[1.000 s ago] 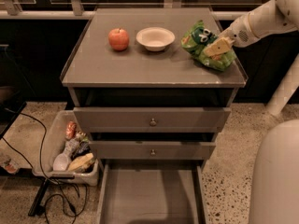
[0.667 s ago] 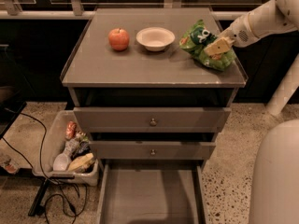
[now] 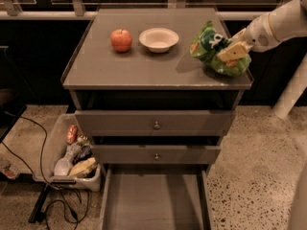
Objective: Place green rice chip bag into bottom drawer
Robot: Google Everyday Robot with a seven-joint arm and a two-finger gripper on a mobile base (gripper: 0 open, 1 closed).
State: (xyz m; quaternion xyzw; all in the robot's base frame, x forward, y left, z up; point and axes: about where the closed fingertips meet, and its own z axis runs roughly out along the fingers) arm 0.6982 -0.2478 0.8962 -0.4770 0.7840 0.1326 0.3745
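Green rice chip bag (image 3: 211, 47) is at the right end of the cabinet top (image 3: 144, 68), near the front right corner. My gripper (image 3: 231, 53) is clamped on the bag's right side, with one tan finger (image 3: 234, 51) lying across the crinkled foil. The bag leans up toward the left and throws a shadow on the surface beside it; I cannot tell whether its lower edge touches the top. The white arm (image 3: 283, 23) comes in from the upper right edge. Left of the bag, a white bowl (image 3: 159, 39) stands near the middle of the top, and a red apple (image 3: 121, 40) sits just beside it. Below the top I see two closed drawer fronts (image 3: 120, 123) with round knobs. Under them the bottom drawer (image 3: 153, 200) is pulled out, showing its flat grey floor. A grey bin (image 3: 50, 145) of wrappers stands on the floor left of the cabinet, with black cables (image 3: 57, 207) beside it.
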